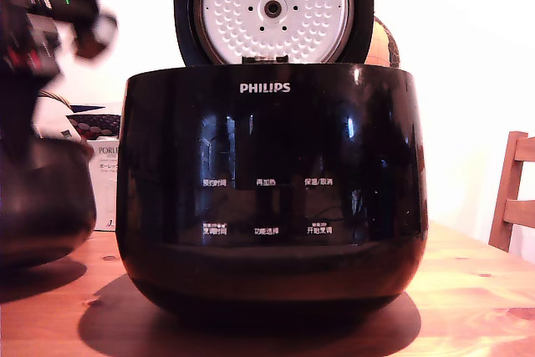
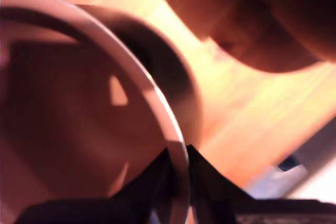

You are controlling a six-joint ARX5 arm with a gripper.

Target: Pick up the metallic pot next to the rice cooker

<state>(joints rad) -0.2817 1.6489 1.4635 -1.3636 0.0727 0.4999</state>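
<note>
The rice cooker, big, glossy black and marked PHILIPS, fills the middle of the exterior view with its lid raised. The metallic pot, dark and round, sits beside it at the exterior view's left edge. My arm is blurred above the pot, and its fingers do not show in that view. In the wrist view my gripper straddles the pot's thin rim, one fingertip inside the pot and one outside, both pressed close on the rim. The cooker's dark body is near.
All stands on a wooden table. A white box is behind the pot, between it and the cooker. A wooden chair stands at the exterior view's right edge. A brownish round thing peeks from behind the lid.
</note>
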